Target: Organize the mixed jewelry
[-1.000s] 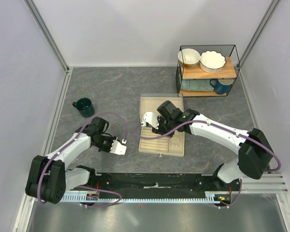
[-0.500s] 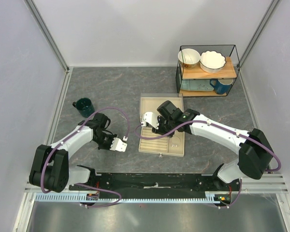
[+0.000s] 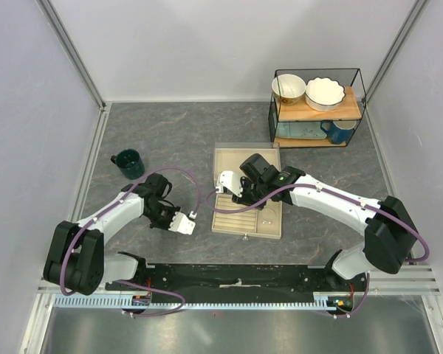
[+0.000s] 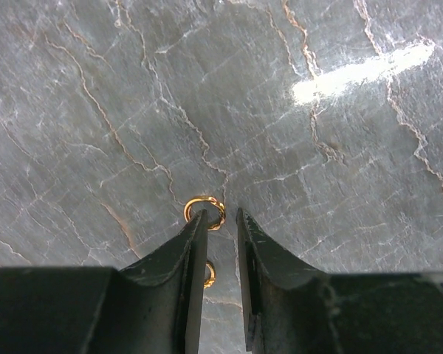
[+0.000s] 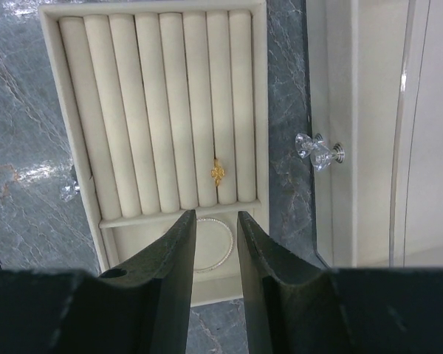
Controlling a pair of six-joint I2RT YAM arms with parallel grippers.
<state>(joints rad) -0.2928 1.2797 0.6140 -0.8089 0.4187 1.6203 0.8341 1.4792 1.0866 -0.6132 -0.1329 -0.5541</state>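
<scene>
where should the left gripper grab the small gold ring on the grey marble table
Pinch the small gold ring across its outer rim, coming down from above. It seems to lie flat on the grey marble table, showing a full circle, so a sideways approach finds little. The left gripper is centred just beside it.

The left arm (image 3: 111, 220) and right arm (image 3: 332, 200) have white links and black joints. A purple cable (image 3: 179, 171) loops along each. The left gripper (image 4: 220, 215) and right gripper (image 5: 215, 215) have black tapered fingers (image 4: 179, 269).
</scene>
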